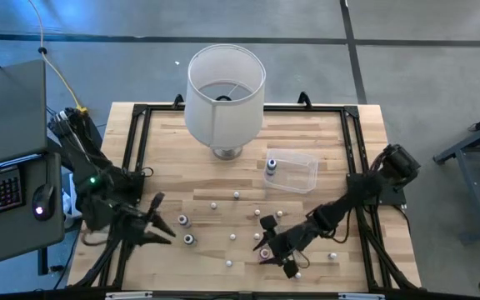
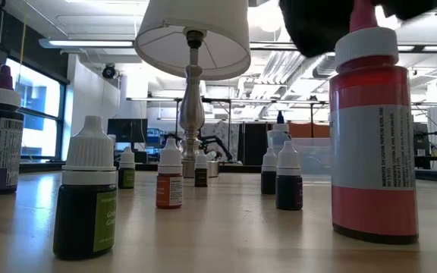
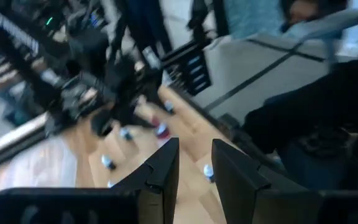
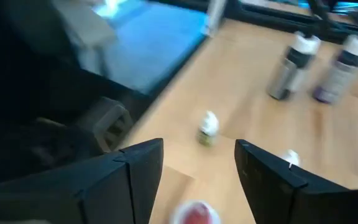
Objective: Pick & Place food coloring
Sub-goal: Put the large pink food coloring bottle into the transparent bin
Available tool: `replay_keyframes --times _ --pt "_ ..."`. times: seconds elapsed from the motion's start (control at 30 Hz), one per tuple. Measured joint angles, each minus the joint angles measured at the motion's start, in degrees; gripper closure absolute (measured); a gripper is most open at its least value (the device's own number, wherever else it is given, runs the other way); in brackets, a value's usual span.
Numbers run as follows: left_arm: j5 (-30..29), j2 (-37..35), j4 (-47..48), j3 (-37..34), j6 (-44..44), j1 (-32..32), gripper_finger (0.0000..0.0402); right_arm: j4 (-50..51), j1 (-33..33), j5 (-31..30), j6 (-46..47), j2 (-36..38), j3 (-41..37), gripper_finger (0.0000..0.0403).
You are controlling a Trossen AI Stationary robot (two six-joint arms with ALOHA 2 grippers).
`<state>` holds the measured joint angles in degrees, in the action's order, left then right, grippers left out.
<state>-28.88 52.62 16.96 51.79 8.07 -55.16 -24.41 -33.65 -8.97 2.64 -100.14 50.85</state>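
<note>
Under the right gripper (image 4: 197,171), seemingly, a red-capped bottle (image 4: 196,213).

- Lampshade (image 1: 225,93): I see it block the table's far middle.
- Clear tub (image 1: 293,171): just right of it.
- Food coloring bottles (image 1: 187,221): scattered across the near half, narrow gaps between.
- Table (image 1: 165,158): bare far-left wood, open passage.
</note>
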Motion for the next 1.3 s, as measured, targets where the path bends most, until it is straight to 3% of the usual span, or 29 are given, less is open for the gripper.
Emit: replay_keyframes --times 0.1,0.47,0.77,0.9,1.07,1.3 --pt "0.3 -2.3 -0.1 0.0 2.5 0.0 0.0309 0.0 -0.4 -4.5 0.2 -1.6 0.0 0.021" --pt "-2.9 -3.0 0.4 0.0 4.1 0.0 0.0309 -0.1 -0.5 -0.4 8.0 -2.3 -0.1 0.021" --pt "-3.2 -3.0 1.4 0.0 4.1 0.0 0.0309 4.7 -0.5 -2.2 9.2 -2.3 -0.1 0.0211" --pt "-3.2 -3.0 1.6 0.0 4.1 0.0 0.0309 4.9 -0.5 -1.9 9.2 -2.3 -0.1 0.0232" --pt "-3.2 -3.0 1.6 0.0 4.1 0.0 0.0309 4.8 -0.5 -3.2 9.4 -2.3 -0.1 0.0292" --pt "-3.2 -3.0 1.6 0.0 4.1 0.0 0.0309 -3.5 -0.4 -10.6 12.3 -0.8 -0.2 0.0295"
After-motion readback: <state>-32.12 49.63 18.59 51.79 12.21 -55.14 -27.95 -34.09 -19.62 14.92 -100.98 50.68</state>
